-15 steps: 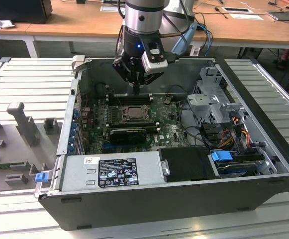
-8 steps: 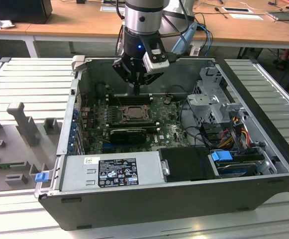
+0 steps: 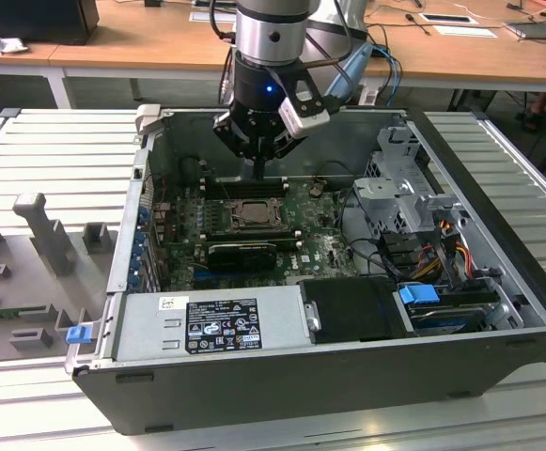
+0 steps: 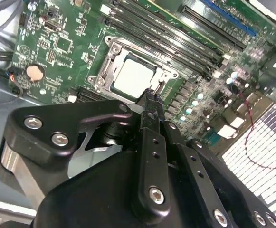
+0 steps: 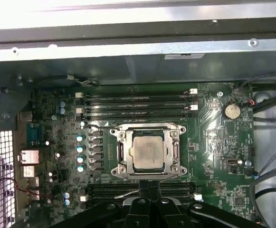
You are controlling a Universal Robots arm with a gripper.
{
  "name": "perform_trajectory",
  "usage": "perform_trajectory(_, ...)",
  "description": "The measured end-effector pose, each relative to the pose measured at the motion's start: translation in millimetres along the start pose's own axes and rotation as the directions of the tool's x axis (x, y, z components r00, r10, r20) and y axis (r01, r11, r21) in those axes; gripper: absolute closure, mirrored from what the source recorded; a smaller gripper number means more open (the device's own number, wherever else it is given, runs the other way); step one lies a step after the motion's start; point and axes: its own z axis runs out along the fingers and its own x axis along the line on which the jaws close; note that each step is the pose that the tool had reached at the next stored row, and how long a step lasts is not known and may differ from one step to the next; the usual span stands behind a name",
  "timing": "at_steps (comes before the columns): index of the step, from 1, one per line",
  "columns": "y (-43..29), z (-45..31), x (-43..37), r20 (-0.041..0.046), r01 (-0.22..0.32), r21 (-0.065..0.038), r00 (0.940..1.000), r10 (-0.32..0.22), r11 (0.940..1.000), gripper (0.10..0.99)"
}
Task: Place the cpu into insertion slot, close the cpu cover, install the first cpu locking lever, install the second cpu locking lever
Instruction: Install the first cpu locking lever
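A ribbed grey bench (image 3: 56,150) carries an open computer case (image 3: 254,381).

In the exterior view the robot arm (image 3: 271,28) is cut off at the top edge, and the gripper (image 3: 258,169) hides the far strip of the motherboard (image 3: 324,240). The cpu (image 3: 251,214) there is too small to judge its seating. In the second wrist view the gripper's black body covers one edge of the cpu cover (image 4: 168,71) and runs off the picture.
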Motion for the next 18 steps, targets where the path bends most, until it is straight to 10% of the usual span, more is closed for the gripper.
perform_trajectory(18,0.0,0.8,3.2,-0.0011,0.13,0.003,0.9915,-0.13,0.9915,0.98)
